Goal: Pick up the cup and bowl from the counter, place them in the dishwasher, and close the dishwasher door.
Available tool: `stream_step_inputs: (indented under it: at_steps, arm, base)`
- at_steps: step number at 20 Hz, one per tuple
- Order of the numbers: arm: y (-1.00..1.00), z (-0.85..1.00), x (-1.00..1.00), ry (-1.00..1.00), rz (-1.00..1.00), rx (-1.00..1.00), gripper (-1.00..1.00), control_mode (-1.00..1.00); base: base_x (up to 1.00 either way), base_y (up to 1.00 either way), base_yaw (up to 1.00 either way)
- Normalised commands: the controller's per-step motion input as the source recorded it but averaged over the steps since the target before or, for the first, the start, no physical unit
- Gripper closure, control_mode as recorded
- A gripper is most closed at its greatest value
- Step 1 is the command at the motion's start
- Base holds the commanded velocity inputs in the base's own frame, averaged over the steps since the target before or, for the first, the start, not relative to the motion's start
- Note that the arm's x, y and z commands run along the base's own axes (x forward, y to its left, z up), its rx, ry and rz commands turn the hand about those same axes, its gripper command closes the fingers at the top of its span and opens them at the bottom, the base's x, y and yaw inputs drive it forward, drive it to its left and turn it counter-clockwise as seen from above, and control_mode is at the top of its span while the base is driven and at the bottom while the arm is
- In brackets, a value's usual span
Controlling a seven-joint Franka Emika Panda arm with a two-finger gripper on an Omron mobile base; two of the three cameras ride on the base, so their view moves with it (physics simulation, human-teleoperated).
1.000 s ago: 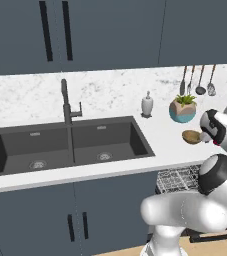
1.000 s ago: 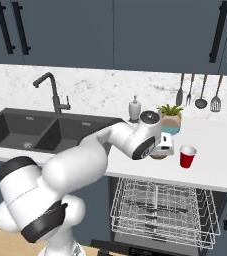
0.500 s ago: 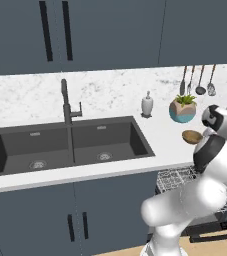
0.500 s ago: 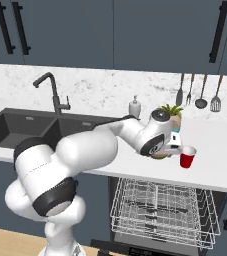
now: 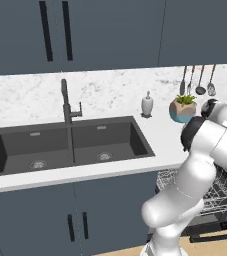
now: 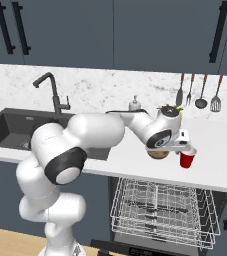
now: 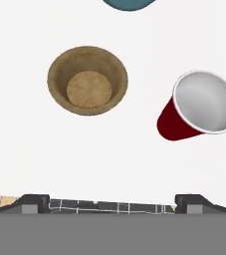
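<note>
In the hand view the pincer [image 7: 112,201] stands wide at the bottom edge, holding nothing, its two dark tips well apart. On the white worktop [image 7: 25,149] the brown bowl [image 7: 87,80] sits upper left of centre and the red cup [image 7: 199,107] at right. Right base view: dishwasher [image 6: 165,210] rack pulled out, lower right.
</note>
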Motion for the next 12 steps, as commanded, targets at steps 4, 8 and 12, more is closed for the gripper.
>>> stream_step_inputs:
  at_steps: [4,8,12]
  arm:
    - [-0.54,-0.14,0.26,0.0,0.03,0.03,-1.0,-1.0]
    - [-0.29,-0.12,0.33,0.0,0.03,0.0,-1.0,-1.0]
    - [-0.21,-0.15,0.42,0.0,0.03,0.0,-1.0,-1.0]
  base:
    - [0.0,0.0,0.0]
    - [0.0,0.0,0.0]
    - [0.0,0.0,0.0]
